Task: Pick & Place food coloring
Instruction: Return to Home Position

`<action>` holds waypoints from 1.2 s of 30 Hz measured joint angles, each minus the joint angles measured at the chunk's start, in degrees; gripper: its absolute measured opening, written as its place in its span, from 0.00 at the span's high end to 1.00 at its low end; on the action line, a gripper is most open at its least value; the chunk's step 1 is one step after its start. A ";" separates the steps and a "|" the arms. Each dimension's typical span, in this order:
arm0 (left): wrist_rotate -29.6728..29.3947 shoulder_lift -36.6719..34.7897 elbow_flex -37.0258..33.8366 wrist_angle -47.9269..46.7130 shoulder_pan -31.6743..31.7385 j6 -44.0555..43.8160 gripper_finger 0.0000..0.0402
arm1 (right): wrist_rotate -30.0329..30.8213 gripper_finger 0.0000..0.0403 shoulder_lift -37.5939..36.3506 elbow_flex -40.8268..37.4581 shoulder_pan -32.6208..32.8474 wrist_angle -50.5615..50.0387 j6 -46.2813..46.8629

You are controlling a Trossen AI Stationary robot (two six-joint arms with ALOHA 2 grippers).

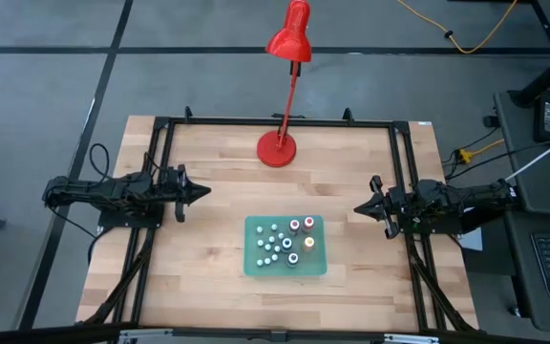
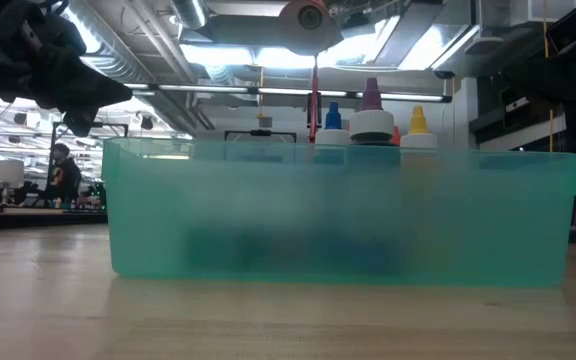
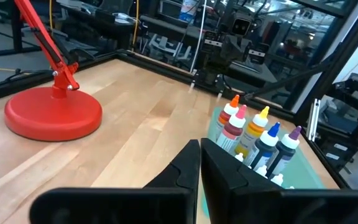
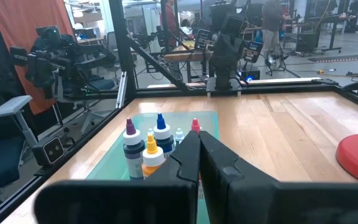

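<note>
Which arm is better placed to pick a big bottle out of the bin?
Right, probably. The big bottles stand on the right side of the bin, nearer the right gripper; the left gripper would have to reach across the small bottles. Both are shut.

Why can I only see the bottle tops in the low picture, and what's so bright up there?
Low view: the bin, cloudy-walled, veils the bottles, only tops clear its rim; ceiling lights glare behind. High view: even light, left gripper and right gripper parked at the sides.
</note>
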 joint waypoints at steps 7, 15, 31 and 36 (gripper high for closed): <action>0.03 0.00 0.00 0.00 0.00 0.00 0.97 | -0.01 0.97 0.00 0.00 -0.01 0.00 0.00; 0.06 0.00 0.00 0.00 -0.01 0.02 0.97 | -0.01 0.97 0.00 0.00 0.01 0.00 0.00; 0.08 0.00 0.00 0.02 0.01 0.02 0.97 | -0.01 0.97 0.00 0.00 0.01 0.02 0.00; 0.08 0.00 0.00 0.02 -0.01 0.02 0.97 | -0.01 0.97 0.00 0.00 0.01 0.02 0.00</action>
